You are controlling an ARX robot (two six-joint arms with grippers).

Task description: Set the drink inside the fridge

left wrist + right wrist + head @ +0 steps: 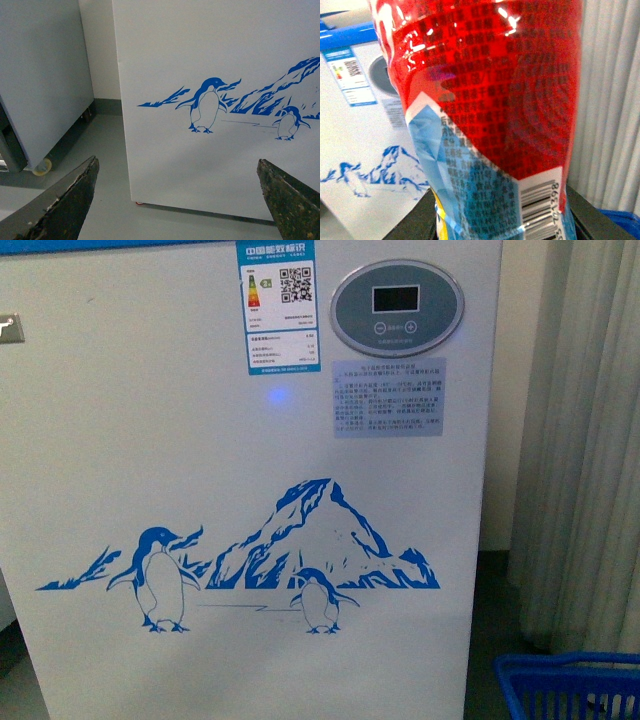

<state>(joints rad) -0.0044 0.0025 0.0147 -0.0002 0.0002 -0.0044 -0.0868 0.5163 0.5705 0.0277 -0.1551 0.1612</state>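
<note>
Left gripper [176, 162]: fingers spread wide, nothing btw them. It's aimed at the fridge [210, 75] low down by the penguin art, w/ a grey cabinet [40, 75] off to the side.

Right gripper [502, 215]: dark fingers sit tight on both sides of the drink [490, 90], so it looks clamped on the lower body.

Handling, imo: the glossy red wrap looks slick and the plastic wall will prob give if you squeeze hard. Liquid inside means some weight and slosh. The labelled mid-to-lower body looks like the best place to grip, so go firm but don't crush it.

Views: front cam shows no arms and no bottle. It shows the fridge face w/ control panel [397, 307], then the curtain [580, 440] and blue basket [570, 680] at the right. Only the right wrist cam shows the drink, and the cap is out of frame. The left wrist cam shows the floor best. No view shows the lids, so you can't tell if they're open.
</note>
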